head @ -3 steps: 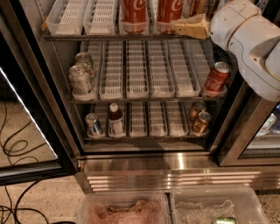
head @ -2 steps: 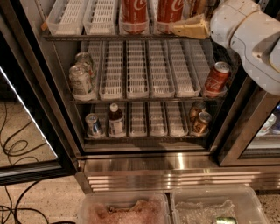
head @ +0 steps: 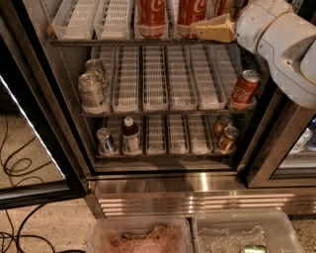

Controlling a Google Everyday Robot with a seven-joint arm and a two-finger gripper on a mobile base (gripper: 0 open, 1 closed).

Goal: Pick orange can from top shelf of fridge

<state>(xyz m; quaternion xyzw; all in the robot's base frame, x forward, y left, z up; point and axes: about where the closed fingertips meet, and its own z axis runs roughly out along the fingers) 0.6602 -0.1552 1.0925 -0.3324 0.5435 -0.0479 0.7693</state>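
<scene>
The fridge point(head: 163, 185) stands open in front of me. Its top shelf point(head: 123, 42) runs along the top of the view with white slotted lanes. Two red Coca-Cola cans point(head: 150, 15) stand on it. Right of them, a narrow amber strip of the orange can point(head: 225, 7) shows at the top edge, mostly hidden. My gripper point(head: 213, 30), tan, on a white arm point(head: 276, 34), reaches in from the right at top-shelf height. It is just below the orange can and in front of the right Coca-Cola can point(head: 191, 14).
The middle rack holds two silver cans point(head: 92, 91) at left and a red can point(head: 244, 88) at right. The bottom rack holds a silver can point(head: 104, 140), a bottle point(head: 130, 136) and two amber cans point(head: 226, 139). The open door frame point(head: 34, 148) is at left. Plastic tubs point(head: 140, 239) and cables point(head: 19, 168) lie on the floor.
</scene>
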